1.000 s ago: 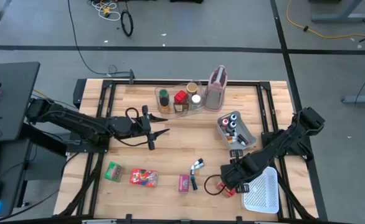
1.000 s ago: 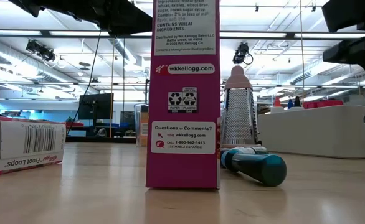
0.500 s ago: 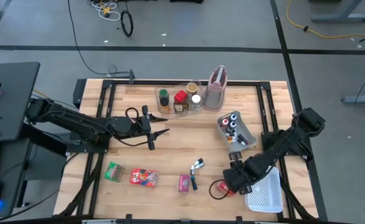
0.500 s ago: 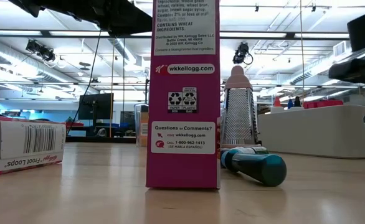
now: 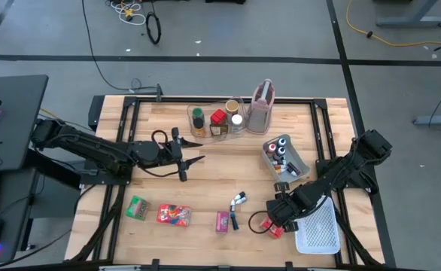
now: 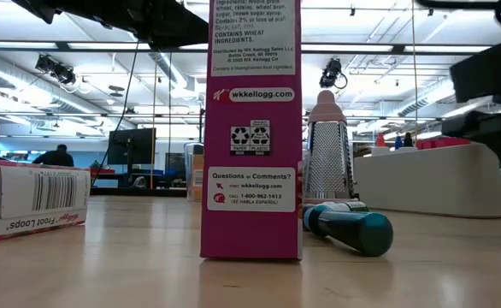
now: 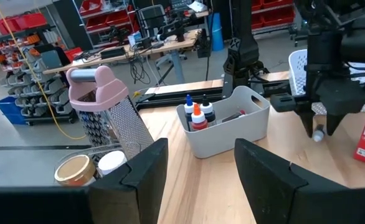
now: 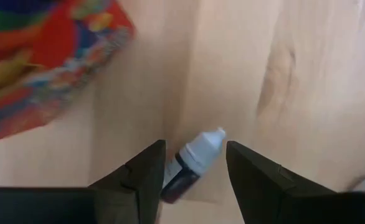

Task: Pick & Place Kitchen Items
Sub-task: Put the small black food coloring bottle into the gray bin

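My right gripper [image 8: 195, 148] points down near the table's front right, part open over a small dark bottle with a white cap [image 8: 202, 149], just above the wood beside a red packet [image 5: 269, 226]. My left gripper [image 7: 201, 177] hangs open and empty over the table's middle left [image 5: 190, 161], pointing level to the right. Lying flat on the table near the front are a green packet [image 5: 138, 207] and a red packet [image 5: 173, 215]. A pink box [image 5: 223, 221] stands there on end, and two small bottles [image 5: 238, 199] lie beside it. My right gripper has its two fingers open about the small bottle's dark body [image 8: 175, 182], coming from above and pointing down. The bottle lies on the wood, its white cap [image 7: 319, 134] sticking out past the fingertips.
A white mesh basket [image 5: 316, 229] lies just right of my right gripper. A grey tray [image 5: 296, 160] with small bottles stands farther back. A clear bin [image 5: 193, 117] of jars and a pinkish grater jug [image 5: 262, 105] stand at the far edge. Bare wood lies between the arms.
My right gripper has come down toward the table beside the red packet, over the small bottle, with its finger gap unchanged.
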Robot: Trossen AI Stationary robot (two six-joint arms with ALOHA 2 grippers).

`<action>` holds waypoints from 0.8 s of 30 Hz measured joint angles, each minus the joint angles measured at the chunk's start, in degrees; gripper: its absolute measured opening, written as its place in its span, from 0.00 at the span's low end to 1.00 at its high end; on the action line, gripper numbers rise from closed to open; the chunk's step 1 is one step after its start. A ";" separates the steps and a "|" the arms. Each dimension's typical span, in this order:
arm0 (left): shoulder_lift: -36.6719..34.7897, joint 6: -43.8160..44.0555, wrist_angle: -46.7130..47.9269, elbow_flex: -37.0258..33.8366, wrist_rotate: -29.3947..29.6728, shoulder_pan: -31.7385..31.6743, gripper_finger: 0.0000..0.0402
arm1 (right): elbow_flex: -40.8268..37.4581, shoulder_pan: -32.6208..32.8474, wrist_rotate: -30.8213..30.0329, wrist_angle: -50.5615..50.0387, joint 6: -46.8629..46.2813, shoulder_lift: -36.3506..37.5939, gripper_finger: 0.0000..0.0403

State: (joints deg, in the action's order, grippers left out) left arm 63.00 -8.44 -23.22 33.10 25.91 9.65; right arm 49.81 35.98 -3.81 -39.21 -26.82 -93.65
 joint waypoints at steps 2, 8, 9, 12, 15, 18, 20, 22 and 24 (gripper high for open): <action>0.00 -0.93 0.00 0.00 -0.02 0.00 0.48 | -0.57 -0.22 -0.20 -0.62 -0.10 0.00 0.45; 0.00 -1.66 -0.24 0.00 0.00 0.00 0.48 | -1.95 -0.12 -0.31 -1.15 -2.63 0.11 0.45; 0.00 -1.67 -0.24 0.00 0.00 0.00 0.48 | -2.00 -0.12 -0.30 -1.43 -3.23 0.11 0.45; 0.00 -1.87 -0.24 0.00 0.00 0.00 0.48 | -2.00 -0.28 -0.30 -1.33 -4.80 0.11 0.44; 0.00 -2.76 -0.23 0.00 0.00 0.00 0.48 | -2.00 -0.32 -0.26 -1.26 -5.50 0.11 0.39; 0.00 -2.84 -0.22 0.00 0.00 0.00 0.48 | -2.00 -0.32 -0.23 -1.22 -5.50 0.11 0.31; 0.00 -2.87 -0.22 0.00 0.00 0.00 0.48 | -2.00 -0.32 -0.20 -1.17 -5.62 0.11 0.25; 0.00 -2.73 -0.22 0.00 0.00 0.00 0.48 | -1.97 -0.33 0.14 -1.16 -5.66 0.13 0.19; 0.00 -2.64 -0.22 0.00 0.00 0.00 0.48 | -1.77 -0.35 0.45 -1.43 -5.72 0.13 0.16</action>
State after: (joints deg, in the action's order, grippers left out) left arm 63.00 -11.08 -23.44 33.10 25.91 9.65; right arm 48.04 35.63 -3.37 -40.64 -32.54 -93.51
